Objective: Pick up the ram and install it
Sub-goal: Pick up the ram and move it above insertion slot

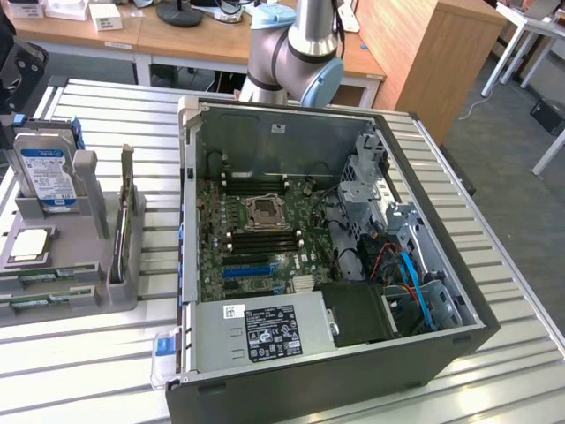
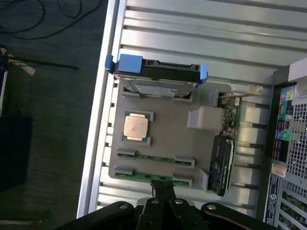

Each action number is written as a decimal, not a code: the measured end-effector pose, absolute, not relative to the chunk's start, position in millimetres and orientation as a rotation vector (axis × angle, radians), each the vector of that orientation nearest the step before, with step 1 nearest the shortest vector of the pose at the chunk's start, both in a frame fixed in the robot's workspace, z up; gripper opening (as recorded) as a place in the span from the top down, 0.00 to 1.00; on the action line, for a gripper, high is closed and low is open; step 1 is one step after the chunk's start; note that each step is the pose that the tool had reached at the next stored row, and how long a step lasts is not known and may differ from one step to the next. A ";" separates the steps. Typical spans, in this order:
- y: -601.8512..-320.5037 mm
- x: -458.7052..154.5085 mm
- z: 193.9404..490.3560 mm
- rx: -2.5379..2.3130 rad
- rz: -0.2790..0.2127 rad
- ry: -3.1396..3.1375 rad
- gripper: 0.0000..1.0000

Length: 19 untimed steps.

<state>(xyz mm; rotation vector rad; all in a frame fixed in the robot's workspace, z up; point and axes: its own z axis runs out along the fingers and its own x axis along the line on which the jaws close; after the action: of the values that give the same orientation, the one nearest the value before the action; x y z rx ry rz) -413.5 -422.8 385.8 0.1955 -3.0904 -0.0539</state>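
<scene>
Black computer case point(image 1: 309, 389) lay open, with the grey tray point(image 1: 75, 309) at its nine o'clock in the exterior view. The gripper point(image 2: 162, 189) hung over the tray, fingers pressed together, holding nothing. The ram point(image 2: 144, 176) sat in a tray slot at six o'clock from the processor chip point(image 1: 26, 244). Descending with fingers together would likely jab the stick.

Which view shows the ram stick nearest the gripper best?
Wrist view: the ram stands on edge in the gray tray, seen from above, beside the gripper. Exterior view shows it as a thin strip at its left edge.
</scene>
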 end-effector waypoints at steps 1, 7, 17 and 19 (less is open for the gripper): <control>-422.8 -413.5 385.8 0.223 -0.053 -3.088 0.89; -422.8 -413.6 385.8 0.377 -0.050 -3.072 0.89; -422.8 -413.6 385.8 0.637 -0.043 -3.026 0.89; -422.8 -413.6 385.8 0.685 -0.041 -3.015 0.89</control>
<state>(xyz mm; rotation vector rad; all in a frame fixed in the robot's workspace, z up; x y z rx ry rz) -413.6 -422.8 385.8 0.6851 -3.0148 -0.0412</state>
